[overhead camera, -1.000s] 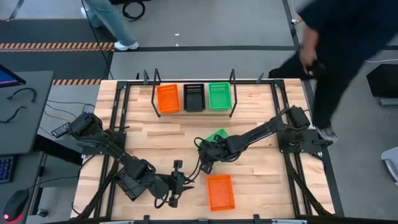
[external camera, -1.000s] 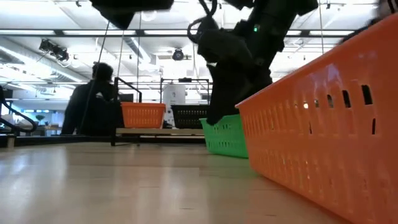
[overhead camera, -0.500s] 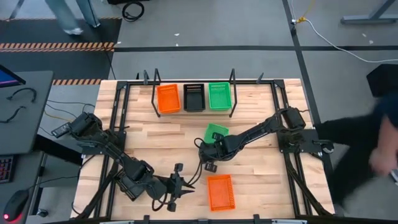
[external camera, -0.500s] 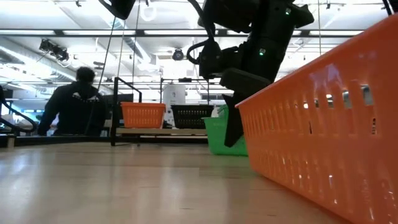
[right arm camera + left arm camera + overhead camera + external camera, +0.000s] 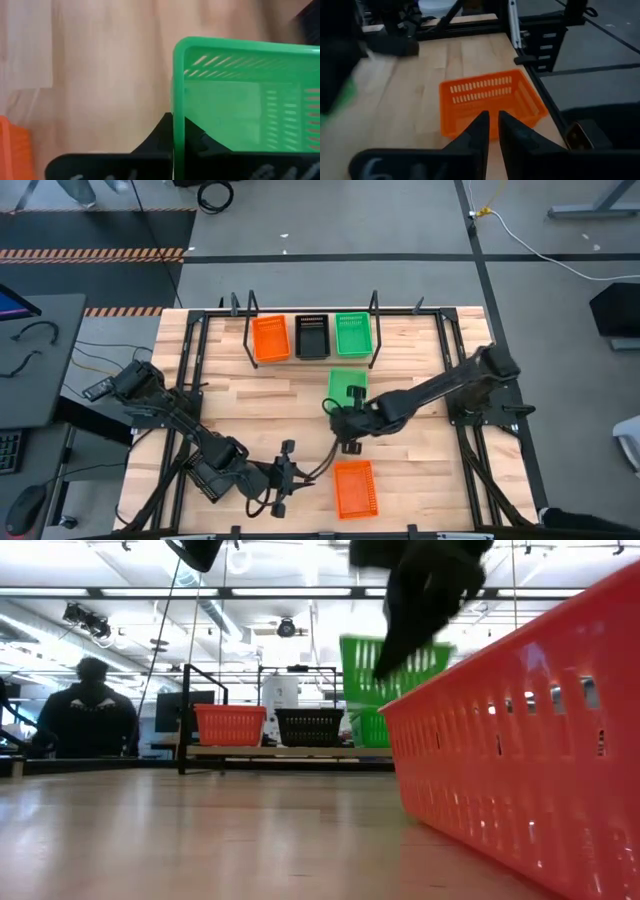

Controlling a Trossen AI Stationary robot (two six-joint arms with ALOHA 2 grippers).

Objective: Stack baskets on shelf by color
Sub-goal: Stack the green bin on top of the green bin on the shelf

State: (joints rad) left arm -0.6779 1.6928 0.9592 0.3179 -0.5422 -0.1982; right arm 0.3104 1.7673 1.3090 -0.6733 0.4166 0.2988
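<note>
On the shelf (image 5: 312,362) at the table's far edge stand an orange basket (image 5: 270,338), a black basket (image 5: 312,336) and a green basket (image 5: 353,334) side by side. A second green basket (image 5: 348,387) hangs above mid-table, with my right gripper (image 5: 346,418) shut on it. Another orange basket (image 5: 354,488) rests on its base near the table's front edge. My left gripper (image 5: 298,478) is left of it, pointing at it. Its fingers leave a slim gap with nothing in it. My right gripper pinches one side wall (image 5: 178,107) of the second green basket at its rim, one finger inside the basket and one outside. It comes from the basket's near side. The basket (image 5: 395,665) is lifted clear of the table and tipped.
Black frame rails (image 5: 190,380) run along the table's left and right sides. A person (image 5: 88,715) stands beyond the table in the low view. Bare wood (image 5: 260,405) lies between the shelf and the near orange basket.
My right gripper has risen with the second green basket. The basket stood on the table and now hangs clear, tipped, slightly nearer the shelf. A person beside the table's right edge has left the high view.
</note>
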